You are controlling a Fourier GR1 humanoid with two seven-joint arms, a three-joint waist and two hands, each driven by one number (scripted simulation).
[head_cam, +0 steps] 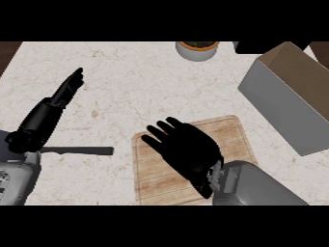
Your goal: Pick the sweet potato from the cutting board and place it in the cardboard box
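Observation:
My right hand [186, 153] hangs palm down over the middle of the wooden cutting board [231, 132], its fingers [161, 131] curled downward toward the upper left. No part of the sweet potato shows; the hand covers the spot on the board where it would lie. The cardboard box [295, 96], with grey outer walls and a brown inside, stands open at the right of the counter, beyond the board's right edge. At the left, my left hand [67, 89] rests open with straight fingers pointing away, far from the board.
A grey pot with a plant [198, 49] stands at the counter's far edge, with a black object [267, 47] to its right behind the box. A thin dark bar [78, 151] lies by my left forearm. Dark wood borders the counter at the left.

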